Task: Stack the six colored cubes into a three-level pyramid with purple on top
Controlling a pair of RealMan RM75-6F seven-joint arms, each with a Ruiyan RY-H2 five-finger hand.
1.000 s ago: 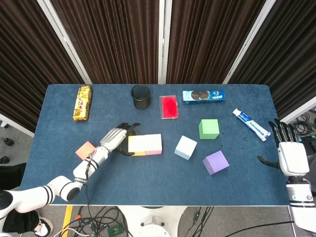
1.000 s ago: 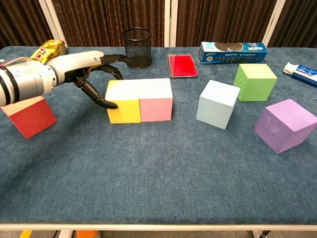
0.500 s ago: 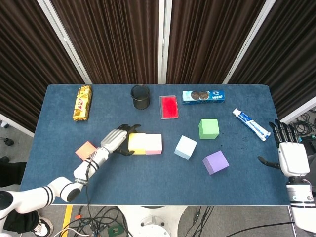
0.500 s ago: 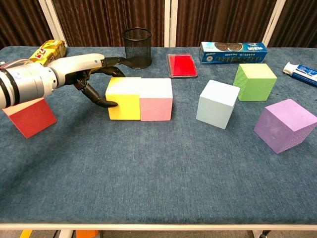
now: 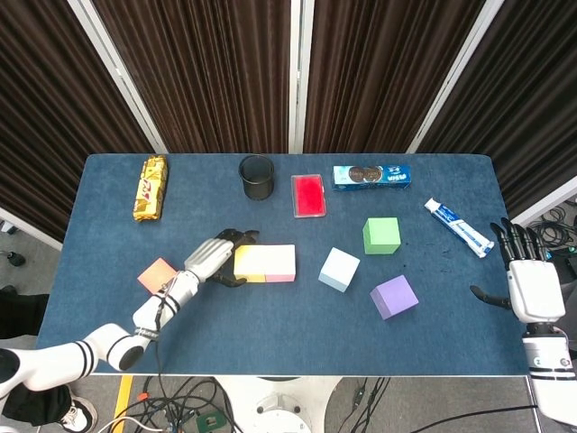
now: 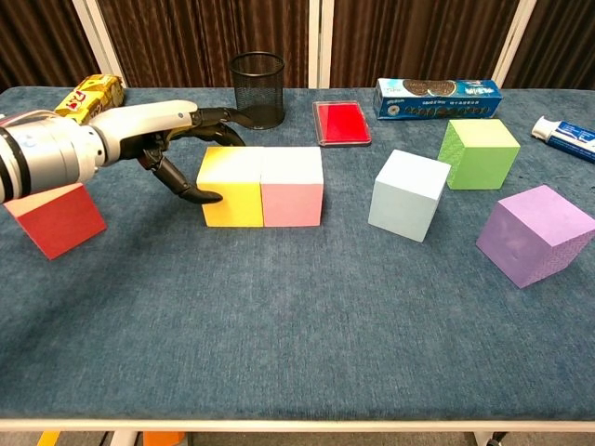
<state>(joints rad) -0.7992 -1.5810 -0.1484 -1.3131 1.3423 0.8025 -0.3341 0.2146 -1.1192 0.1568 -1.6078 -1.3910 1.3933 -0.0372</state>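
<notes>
The yellow cube (image 5: 250,262) and pink cube (image 5: 280,262) stand side by side and touching, left of the table's middle. My left hand (image 5: 215,257) lies against the yellow cube's (image 6: 232,186) left side, fingers spread, thumb tip at its front face, other fingers reaching behind it; it grips nothing. A red cube (image 5: 157,274) sits left of that hand. The light blue cube (image 5: 339,269), green cube (image 5: 381,235) and purple cube (image 5: 394,297) stand apart to the right. My right hand (image 5: 532,280) hangs with spread fingers off the table's right edge, holding nothing.
Along the far edge are a snack bag (image 5: 151,187), a black mesh cup (image 5: 256,177), a flat red box (image 5: 307,195) and a blue cookie box (image 5: 371,176). A toothpaste tube (image 5: 458,227) lies at the right.
My left hand has pressed closer against the yellow cube, and the yellow-pink pair has shifted slightly toward the far edge. The right hand has not moved.
</notes>
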